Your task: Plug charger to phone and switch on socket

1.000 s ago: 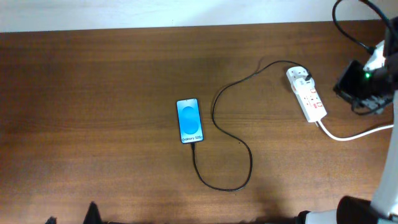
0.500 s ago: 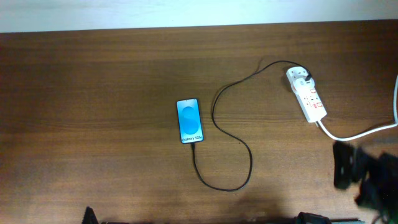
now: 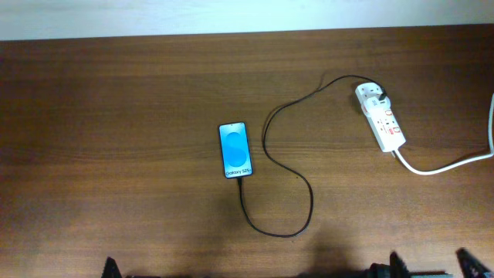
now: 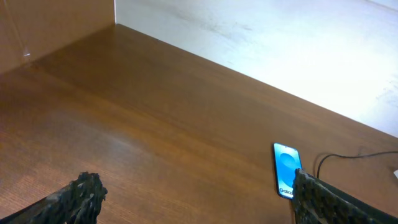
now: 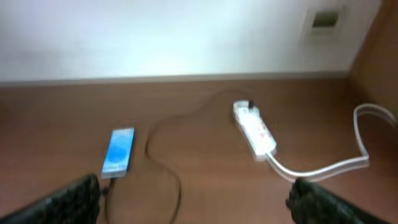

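The phone [image 3: 235,150] lies flat mid-table, its blue screen up; it also shows as phone [image 4: 286,169] and phone [image 5: 118,151]. The thin black charger [image 3: 301,185] runs from the phone's near end, loops toward me, then climbs to the white socket [image 3: 380,116] at the right, where its black plug sits in the far end. The socket [image 5: 255,127] has red marks on top. My left gripper [image 4: 196,202] is open over bare wood, well left of the phone. At the table's near edge, far from the socket, my right gripper [image 5: 196,205] is open and holds nothing.
The socket's thick white cord [image 3: 440,164] trails off the right edge of the wooden table [image 3: 116,139]. A pale wall [image 5: 155,37] with a wall plate [image 5: 324,20] runs behind the table. A brown side panel [image 4: 50,25] stands at the far left.
My right arm has drawn back from beside the socket to the table's near edge, and its jaws now stand open. Phone, charger and socket have not moved.
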Action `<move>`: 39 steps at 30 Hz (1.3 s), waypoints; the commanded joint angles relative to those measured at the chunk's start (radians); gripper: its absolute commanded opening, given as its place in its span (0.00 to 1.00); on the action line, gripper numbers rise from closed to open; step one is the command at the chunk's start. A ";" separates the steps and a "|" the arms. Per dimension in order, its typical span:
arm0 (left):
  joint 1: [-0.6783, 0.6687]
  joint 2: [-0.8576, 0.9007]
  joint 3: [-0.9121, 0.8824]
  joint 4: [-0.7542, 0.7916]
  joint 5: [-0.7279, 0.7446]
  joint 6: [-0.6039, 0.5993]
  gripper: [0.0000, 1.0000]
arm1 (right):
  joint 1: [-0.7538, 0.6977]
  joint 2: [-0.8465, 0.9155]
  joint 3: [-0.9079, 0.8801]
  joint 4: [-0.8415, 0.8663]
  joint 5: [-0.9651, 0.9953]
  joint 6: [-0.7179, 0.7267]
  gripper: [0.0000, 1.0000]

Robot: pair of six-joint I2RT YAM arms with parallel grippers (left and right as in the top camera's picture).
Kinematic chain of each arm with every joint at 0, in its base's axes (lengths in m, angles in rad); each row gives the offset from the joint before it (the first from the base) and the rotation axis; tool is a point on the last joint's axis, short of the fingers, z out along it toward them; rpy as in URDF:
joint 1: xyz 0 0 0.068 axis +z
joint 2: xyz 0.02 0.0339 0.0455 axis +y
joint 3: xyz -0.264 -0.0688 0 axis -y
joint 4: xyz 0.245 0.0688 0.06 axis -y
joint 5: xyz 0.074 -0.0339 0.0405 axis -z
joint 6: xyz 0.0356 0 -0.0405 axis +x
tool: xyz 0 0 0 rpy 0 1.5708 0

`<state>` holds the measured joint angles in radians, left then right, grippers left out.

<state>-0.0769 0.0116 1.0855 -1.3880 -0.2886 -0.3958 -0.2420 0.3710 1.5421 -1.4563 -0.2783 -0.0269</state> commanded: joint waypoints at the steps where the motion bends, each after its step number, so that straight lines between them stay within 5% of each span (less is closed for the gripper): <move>1: 0.003 -0.005 0.002 0.006 -0.007 0.005 0.99 | 0.046 -0.180 -0.306 0.268 -0.047 -0.018 0.98; 8: 0.003 -0.005 0.002 0.006 -0.007 0.005 0.99 | 0.232 -0.358 -1.091 1.196 -0.049 0.040 0.98; 13: 0.003 -0.005 0.002 0.006 -0.007 0.005 0.99 | 0.243 -0.367 -1.367 1.501 0.055 0.133 0.98; 19: 0.003 -0.005 0.002 0.006 -0.007 0.005 0.99 | 0.243 -0.367 -1.534 1.551 0.161 0.132 0.98; 24: 0.003 -0.005 0.002 0.006 -0.007 0.005 0.99 | 0.270 -0.367 -1.537 1.426 0.309 0.132 0.98; 39: 0.003 -0.005 0.002 0.006 -0.007 0.005 1.00 | 0.268 -0.366 -1.537 1.376 0.298 0.133 0.98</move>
<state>-0.0769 0.0097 1.0847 -1.3876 -0.2886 -0.3962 0.0177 0.0147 0.0109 -0.0746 0.0002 0.1020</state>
